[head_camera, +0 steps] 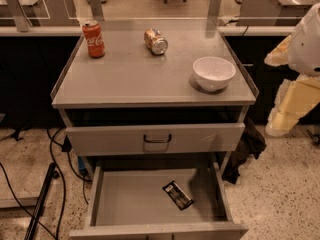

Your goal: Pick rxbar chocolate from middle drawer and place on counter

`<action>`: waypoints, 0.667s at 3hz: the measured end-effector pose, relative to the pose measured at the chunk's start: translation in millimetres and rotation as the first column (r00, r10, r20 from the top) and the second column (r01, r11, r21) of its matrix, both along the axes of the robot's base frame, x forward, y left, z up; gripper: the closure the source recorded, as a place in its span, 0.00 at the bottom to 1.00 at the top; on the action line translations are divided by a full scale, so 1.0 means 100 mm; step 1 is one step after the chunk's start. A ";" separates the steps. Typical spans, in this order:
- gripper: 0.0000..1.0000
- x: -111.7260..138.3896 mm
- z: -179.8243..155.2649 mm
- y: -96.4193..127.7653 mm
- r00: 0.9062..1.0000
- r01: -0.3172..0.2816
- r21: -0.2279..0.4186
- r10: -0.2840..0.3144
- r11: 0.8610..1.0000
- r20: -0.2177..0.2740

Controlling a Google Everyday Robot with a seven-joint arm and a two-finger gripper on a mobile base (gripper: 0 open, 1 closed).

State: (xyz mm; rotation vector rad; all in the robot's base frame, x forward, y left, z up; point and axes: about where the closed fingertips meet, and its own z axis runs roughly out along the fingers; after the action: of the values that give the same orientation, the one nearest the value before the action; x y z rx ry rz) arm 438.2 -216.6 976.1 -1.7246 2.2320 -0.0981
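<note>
The rxbar chocolate (177, 195), a flat black wrapper with white print, lies on the floor of the open middle drawer (130, 204), right of its centre. The counter (145, 74) is the grey cabinet top above it. My arm, white and cream, hangs at the right edge of the view beside the cabinet. Its lower end, the gripper (282, 121), is higher than the closed drawer front, well right of the drawer and above the bar. It holds nothing that I can see.
On the counter stand a red cola can (93, 38) at the back left, a tan can lying on its side (156, 41) at the back middle, and a white bowl (214, 73) at the right. A closed drawer front with a black handle (157, 139) sits above the open drawer. Cables lie on the floor at the left.
</note>
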 end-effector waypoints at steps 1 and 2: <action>0.42 0.06 -0.16 0.05 1.000 0.019 0.036 -0.019 0.999 0.009; 0.65 0.15 -0.46 0.18 0.999 0.027 0.077 -0.030 0.997 0.029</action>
State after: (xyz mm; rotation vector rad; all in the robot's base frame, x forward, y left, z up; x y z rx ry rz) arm 453.6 -198.4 930.2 -1.6410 2.2097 -0.0435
